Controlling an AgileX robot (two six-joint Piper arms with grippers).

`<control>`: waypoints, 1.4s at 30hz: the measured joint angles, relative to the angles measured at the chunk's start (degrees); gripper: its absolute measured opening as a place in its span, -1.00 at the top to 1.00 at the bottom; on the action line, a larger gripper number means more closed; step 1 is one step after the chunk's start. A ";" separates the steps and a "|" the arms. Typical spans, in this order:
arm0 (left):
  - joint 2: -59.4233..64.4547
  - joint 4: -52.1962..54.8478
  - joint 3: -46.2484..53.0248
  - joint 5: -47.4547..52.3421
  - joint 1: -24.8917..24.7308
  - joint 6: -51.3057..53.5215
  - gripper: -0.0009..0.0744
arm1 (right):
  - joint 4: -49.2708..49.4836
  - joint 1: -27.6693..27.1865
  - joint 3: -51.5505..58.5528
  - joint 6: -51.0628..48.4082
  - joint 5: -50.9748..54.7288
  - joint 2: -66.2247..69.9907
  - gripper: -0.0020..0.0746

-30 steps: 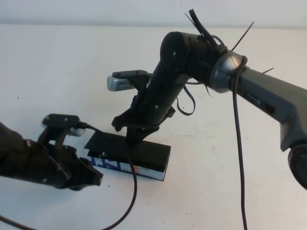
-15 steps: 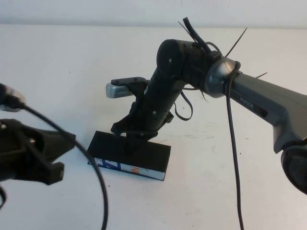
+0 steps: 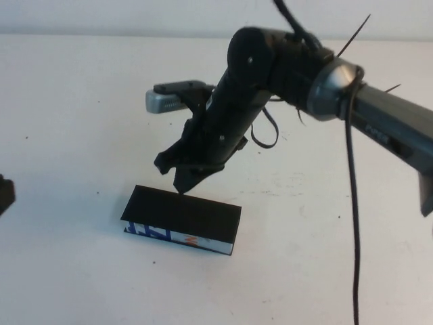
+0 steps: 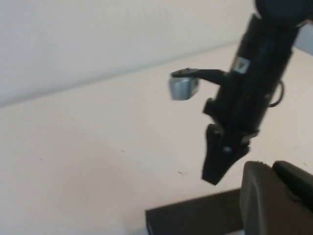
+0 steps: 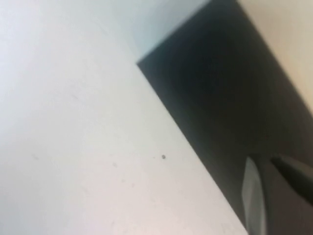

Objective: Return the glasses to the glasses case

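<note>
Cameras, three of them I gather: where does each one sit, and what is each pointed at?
High view: raised on the robot's side, angled down at the table; shows the right pincer above the closed glasses case, the left arm barely at the edge.
Left wrist view: on the left arm, facing the right pincer and the case's edge; part of the left pincer shows.
Right wrist view: on the right arm, looking down at the case lid.
All three share the case.
</note>
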 joint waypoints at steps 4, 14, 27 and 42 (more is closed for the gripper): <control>-9.31 6.03 5.76 -6.95 0.00 -5.72 0.99 | -1.88 0.00 0.91 0.00 0.11 -7.64 0.97; -27.40 10.13 27.91 -22.51 0.00 -7.23 0.99 | -6.09 0.81 22.41 0.65 -2.86 -35.10 0.97; -27.60 10.26 38.31 -25.69 -0.03 -7.23 0.99 | -6.13 0.81 58.01 1.03 -22.48 -66.00 0.97; -27.60 10.26 38.31 -24.49 -0.03 -7.23 0.99 | 2.45 0.81 89.06 1.03 -55.49 -79.01 0.98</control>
